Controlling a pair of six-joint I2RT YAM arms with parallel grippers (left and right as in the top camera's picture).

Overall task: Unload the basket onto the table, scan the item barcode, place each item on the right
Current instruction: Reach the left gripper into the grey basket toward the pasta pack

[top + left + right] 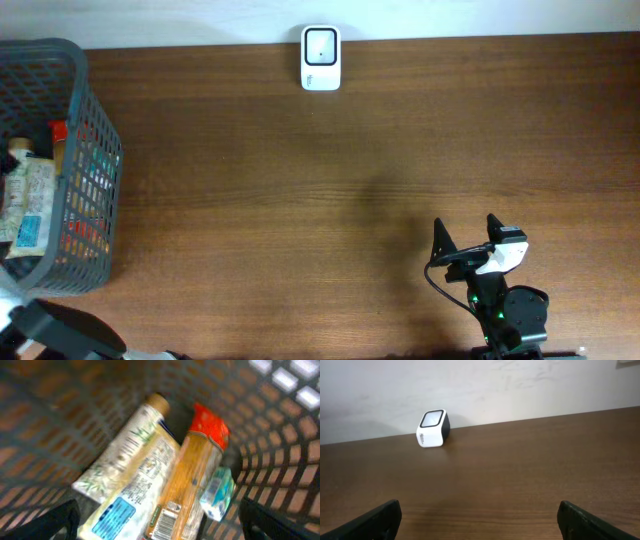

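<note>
Dark fingertips (50, 522) of the left gripper (160, 525) frame the bottom corners of the left wrist view, spread wide with nothing between them, hanging over the inside of a grey mesh basket (75, 410). Within it lie four items, somewhat blurred: a cream tube (130, 450) with a leaf print, a pale packet with a blue panel, an orange pack (192, 475) with a red top lying against the packet's right side, and a small pale blue-green item (217, 492) touching the pack's right edge. A barcode label (162, 520) shows at the pack's near end. From overhead, the basket (95, 150) stands at the left edge of the brown wooden table (300, 200). The white scanner (321, 58) sits at the far edge, near the middle, well apart from the basket. The right gripper (467, 232) is at the near right, likewise released and empty, above bare wood; its own view faces the scanner (433, 428), which stands against a pale wall (520, 385)
</note>
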